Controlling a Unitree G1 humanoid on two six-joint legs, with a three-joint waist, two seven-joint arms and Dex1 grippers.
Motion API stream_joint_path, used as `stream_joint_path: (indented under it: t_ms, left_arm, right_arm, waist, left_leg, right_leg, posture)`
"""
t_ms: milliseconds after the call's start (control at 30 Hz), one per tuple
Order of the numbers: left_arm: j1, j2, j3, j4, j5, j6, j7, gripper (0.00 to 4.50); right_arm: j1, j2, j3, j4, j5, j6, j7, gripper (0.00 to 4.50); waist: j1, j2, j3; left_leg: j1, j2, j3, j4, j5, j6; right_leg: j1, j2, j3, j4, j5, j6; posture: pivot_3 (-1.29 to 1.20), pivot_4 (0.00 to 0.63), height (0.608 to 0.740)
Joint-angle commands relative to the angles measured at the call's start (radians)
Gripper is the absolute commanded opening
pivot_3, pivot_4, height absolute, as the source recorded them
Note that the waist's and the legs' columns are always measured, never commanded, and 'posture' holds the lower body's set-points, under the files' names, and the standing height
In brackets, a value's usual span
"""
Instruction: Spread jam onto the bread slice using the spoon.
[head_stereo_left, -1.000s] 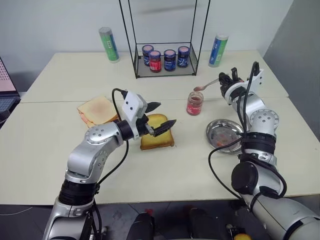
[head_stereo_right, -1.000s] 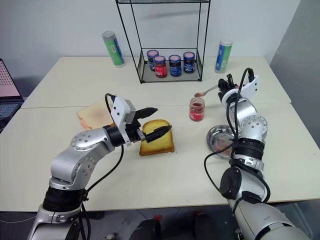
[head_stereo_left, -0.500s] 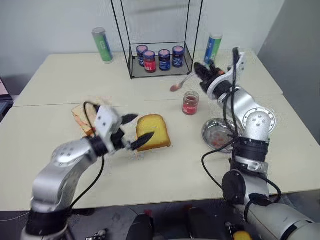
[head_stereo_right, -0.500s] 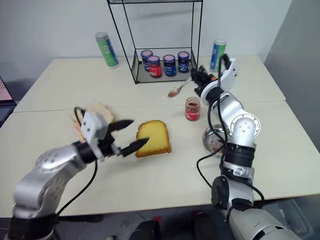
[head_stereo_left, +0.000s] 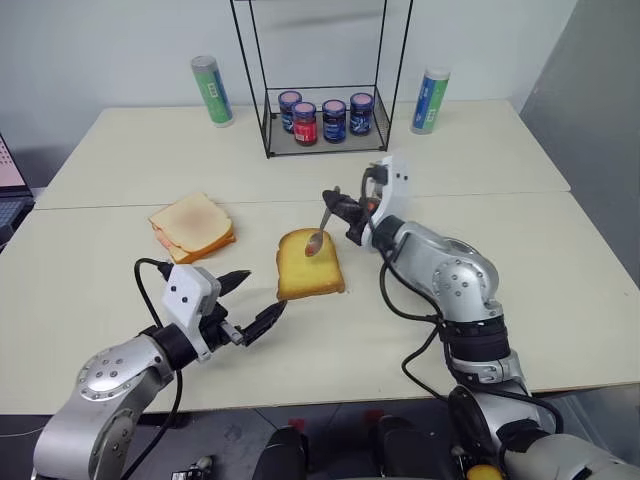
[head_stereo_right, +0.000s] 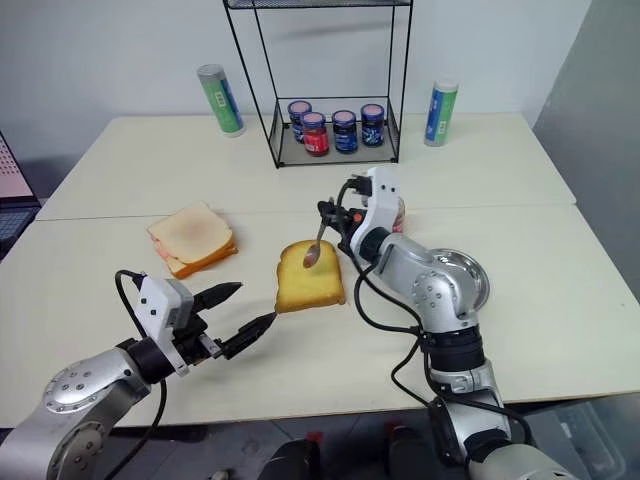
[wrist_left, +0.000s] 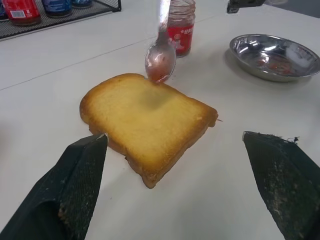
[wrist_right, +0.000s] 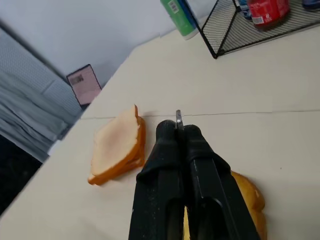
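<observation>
Steel spoon (head_stereo_left: 318, 232) hangs bowl-down from the right gripper (head_stereo_left: 343, 212), jaws clenched on its handle, just above the bread (head_stereo_left: 309, 264)'s far edge; left gripper (head_stereo_left: 243, 302), jaws released, idles nearer.

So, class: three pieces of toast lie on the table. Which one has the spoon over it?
The lone golden slice in the middle; the spoon in the right claw hangs over its rounded end. The other two lie stacked off to the left.
</observation>
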Motion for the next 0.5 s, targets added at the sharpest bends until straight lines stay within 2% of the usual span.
stream_joint_path:
  t_ms: [33,300,500]
  left_arm:
    - [0.0,-0.005,-0.012,-0.042,0.01,-0.031,0.018,4.5]
    - [0.02,-0.006,-0.006,-0.025,0.018,-0.058,0.018,4.5]
    - [0.036,-0.001,-0.001,-0.017,0.02,-0.074,0.014,4.5]
  right_arm:
    - [-0.016,-0.008,0.067,0.003,-0.104,-0.107,0.093,0.07]
    - [-0.03,-0.01,0.132,0.013,-0.238,-0.222,0.194,0.07]
    - [-0.034,0.041,0.064,0.03,-0.209,-0.192,0.181,0.07]
  waist:
    - [0.0,0.0,0.0]
    - [0.001,0.0,0.0]
    - [0.001,0.0,0.0]
  left_leg:
    - [0.0,0.0,0.0,0.0,0.0,0.0]
    - [0.0,0.0,0.0,0.0,0.0,0.0]
    - [0.0,0.001,0.0,0.0,0.0,0.0]
  right_leg:
    - [0.0,0.0,0.0,0.0,0.0,0.0]
    - [0.0,0.0,0.0,0.0,0.0,0.0]
    - [0.0,0.0,0.0,0.0,0.0,0.0]
  posture:
    - [0.0,0.15,0.74]
    - [0.0,0.15,0.74]
    - [0.0,0.15,0.74]
